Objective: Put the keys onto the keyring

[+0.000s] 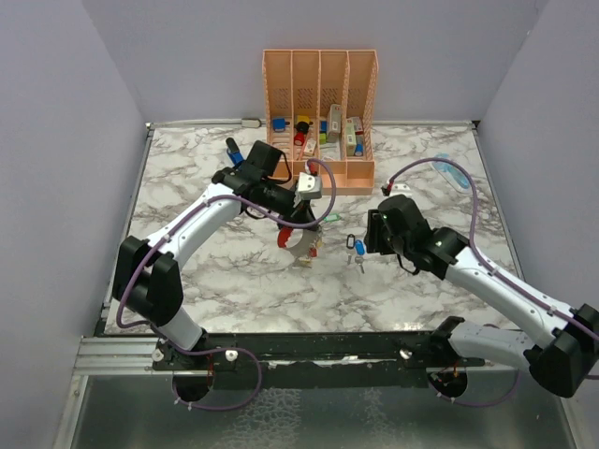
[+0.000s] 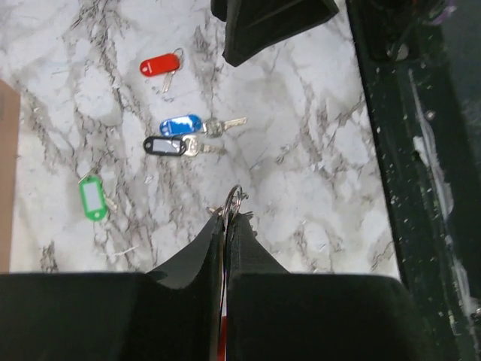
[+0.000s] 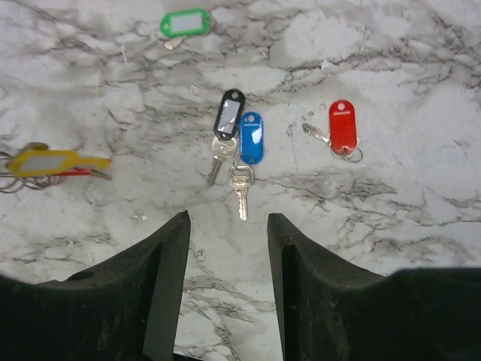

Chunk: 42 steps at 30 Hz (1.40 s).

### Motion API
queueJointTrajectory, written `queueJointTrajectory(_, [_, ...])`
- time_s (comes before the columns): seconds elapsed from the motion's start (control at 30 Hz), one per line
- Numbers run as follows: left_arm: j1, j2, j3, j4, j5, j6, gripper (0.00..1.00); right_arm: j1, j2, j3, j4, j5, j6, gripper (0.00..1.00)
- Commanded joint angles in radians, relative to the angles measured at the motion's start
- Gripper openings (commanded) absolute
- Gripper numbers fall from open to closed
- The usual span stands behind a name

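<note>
The keyring [image 1: 284, 239], a red loop, hangs just under the left claw [image 2: 225, 219], which is pressed together on a thin metal ring [image 2: 235, 200] at its tips. A yellow key [image 3: 49, 160] hangs with it, far off to the left of the right claw [image 3: 228, 226]. That claw hovers with its fingers apart and nothing between them. Just ahead of it the black key [image 3: 229, 116] and blue key [image 3: 250, 139] lie side by side, touching. The red key [image 3: 342, 126] is ahead to its right and the green key [image 3: 185, 21] farther ahead, all on the marble table [image 1: 187, 271]. A peach organizer [image 1: 318, 94] stands beyond the left claw.
</note>
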Motion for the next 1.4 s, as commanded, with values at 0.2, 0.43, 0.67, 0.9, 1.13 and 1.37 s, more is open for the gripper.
queueJointTrajectory(0.2, [0.004,-0.109,-0.132,0.026,-0.204,0.254,0.0,-0.05,0.275,-0.012,0.039,-0.162,-0.013,0.4])
queueJointTrajectory(0.43, [0.004,-0.104,-0.109,-0.031,-0.145,0.3,0.0,-0.077,0.454,0.044,0.093,-0.136,-0.091,0.37])
queueJointTrajectory(0.67, [0.004,-0.094,-0.075,-0.015,-0.166,0.28,0.0,-0.218,0.48,0.043,0.074,-0.122,-0.127,0.38])
queueJointTrajectory(0.9, [0.004,-0.08,-0.072,0.014,-0.185,0.254,0.0,-0.253,0.522,0.083,0.047,-0.038,-0.183,0.4])
queueJointTrajectory(1.13, [0.004,-0.076,-0.073,0.024,-0.188,0.239,0.0,-0.287,0.586,0.103,0.046,0.01,-0.245,0.39])
queueJointTrajectory(1.37, [0.005,-0.071,-0.068,0.024,-0.196,0.241,0.0,-0.294,0.585,0.126,0.069,-0.046,-0.259,0.38])
